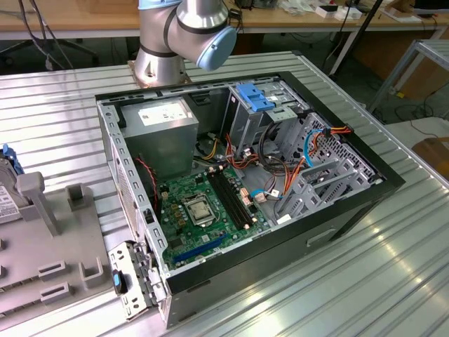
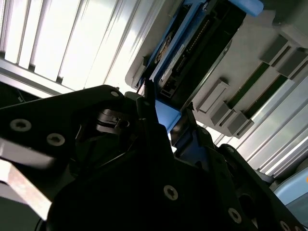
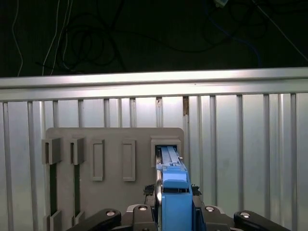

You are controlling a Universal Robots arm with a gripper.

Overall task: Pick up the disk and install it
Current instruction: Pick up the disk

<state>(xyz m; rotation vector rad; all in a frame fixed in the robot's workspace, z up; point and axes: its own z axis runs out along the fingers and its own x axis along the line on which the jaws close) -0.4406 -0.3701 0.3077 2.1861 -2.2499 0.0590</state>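
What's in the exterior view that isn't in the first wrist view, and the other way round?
Exterior view, not the first wrist view: the open computer case with its green board, and the arm.
First wrist view, not the exterior view: the gripper at the blue end of the disk, and cables on the dark floor beyond.
Both: the ribbed metal table, the grey holder and the disk standing in it, at the exterior view's left edge.
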